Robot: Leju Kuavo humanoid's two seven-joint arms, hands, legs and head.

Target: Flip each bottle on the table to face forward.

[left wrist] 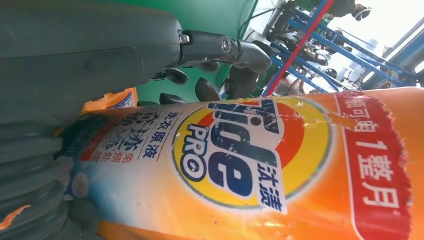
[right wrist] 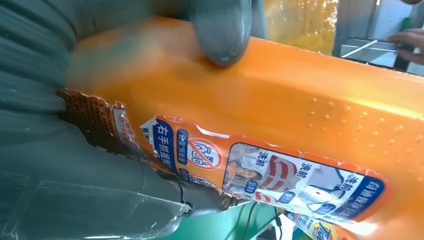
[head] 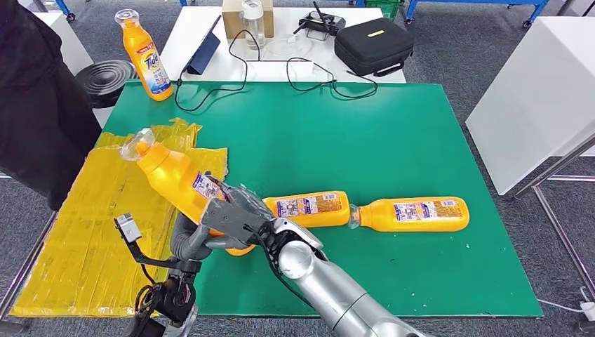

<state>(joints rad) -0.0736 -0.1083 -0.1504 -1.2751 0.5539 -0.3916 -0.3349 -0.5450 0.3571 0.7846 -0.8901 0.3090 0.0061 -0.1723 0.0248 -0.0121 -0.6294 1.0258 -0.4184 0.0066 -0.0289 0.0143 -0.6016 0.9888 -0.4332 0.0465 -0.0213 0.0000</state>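
Head view: both hands, left hand (head: 188, 239) and right hand (head: 235, 214), grasp a tilted orange bottle (head: 172, 175) above the near-left green mat (head: 393, 133), so keep both grips firm and rotate slowly; left wrist view reads "Tide PRO"; right wrist view shows back label, small print unreadable

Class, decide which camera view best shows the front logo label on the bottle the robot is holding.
The left wrist view: the held bottle shows its logo label close up. The head view shows the whole tilted bottle; the right wrist view shows its back label.
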